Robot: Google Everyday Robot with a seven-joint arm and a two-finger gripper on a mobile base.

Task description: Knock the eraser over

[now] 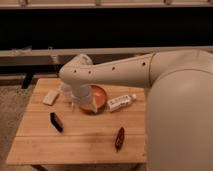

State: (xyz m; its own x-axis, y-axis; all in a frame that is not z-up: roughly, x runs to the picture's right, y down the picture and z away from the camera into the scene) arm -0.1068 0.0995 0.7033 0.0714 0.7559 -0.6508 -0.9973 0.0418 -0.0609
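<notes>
The eraser (56, 122) is a small black block with a reddish edge. It lies on the left part of the wooden table (40, 142). My gripper (71, 100) hangs under the white arm's wrist, above the table's middle rear, to the upper right of the eraser and apart from it. Most of the gripper shows below the wrist.
An orange bowl (97, 97) sits behind the gripper, partly hidden by the arm. A white bottle (121, 102) lies to its right. A pale beige block (50, 97) lies at the rear left. A dark red pointed object (119, 138) lies at the front right. My arm's big white body (180, 115) fills the right side.
</notes>
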